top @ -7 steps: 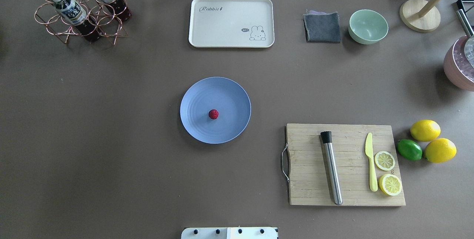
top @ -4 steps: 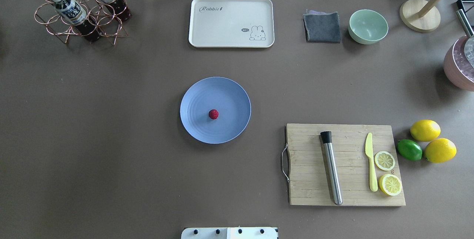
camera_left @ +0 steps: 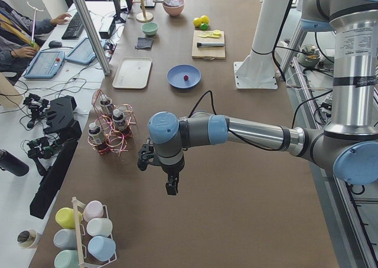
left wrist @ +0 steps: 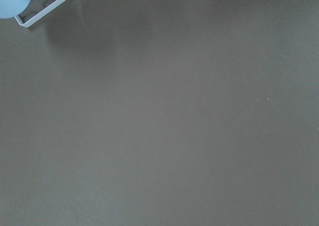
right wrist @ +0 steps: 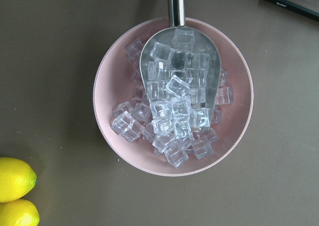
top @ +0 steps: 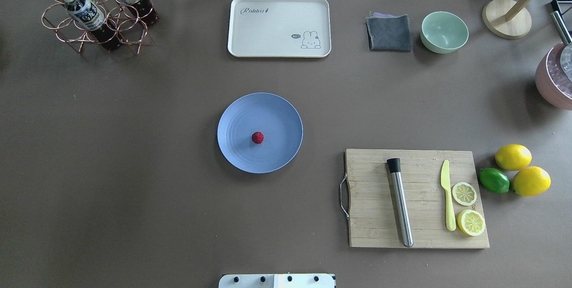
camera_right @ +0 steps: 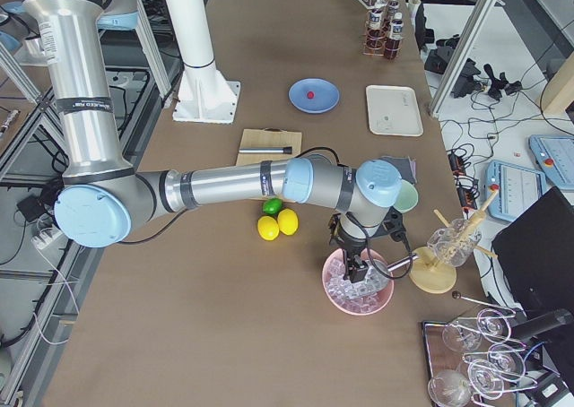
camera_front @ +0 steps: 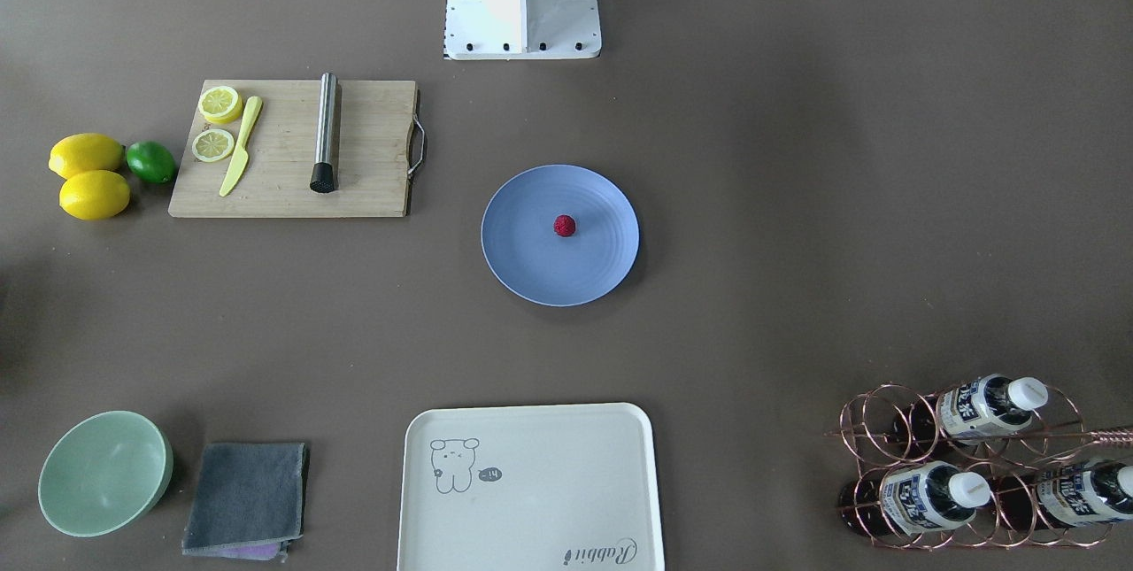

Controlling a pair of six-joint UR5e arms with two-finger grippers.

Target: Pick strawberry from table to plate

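One large grey-brown table carried everything. The near arm in the exterior left view ended in the left gripper, which hung pointing down over bare tabletop near a copper wire rack. Only that side view showed it, so I cannot tell whether its claw was released or clenched. The right gripper hung above a pink bowl of clear ice cubes with a metal scoop lying in it; its claw state cannot be told either.

A light wooden cutting board lay toward the robot's right, bearing a steel rod with a black cap, a yellow knife and two lemon halves. A cream tray at the far edge read "Rabbit" in script, with a small cartoon animal and a speech bubble too small to read.

The blue plate sat near the table's middle, apart from both grippers. The bottles in the rack had white caps and dark-and-white labels, their writing too small to read. A mint-green bowl stood just beside a folded grey cloth. Two whole lemons and a green lime clustered beside the board.

The strawberry, small and dark red, rested on the plate close to its centre.
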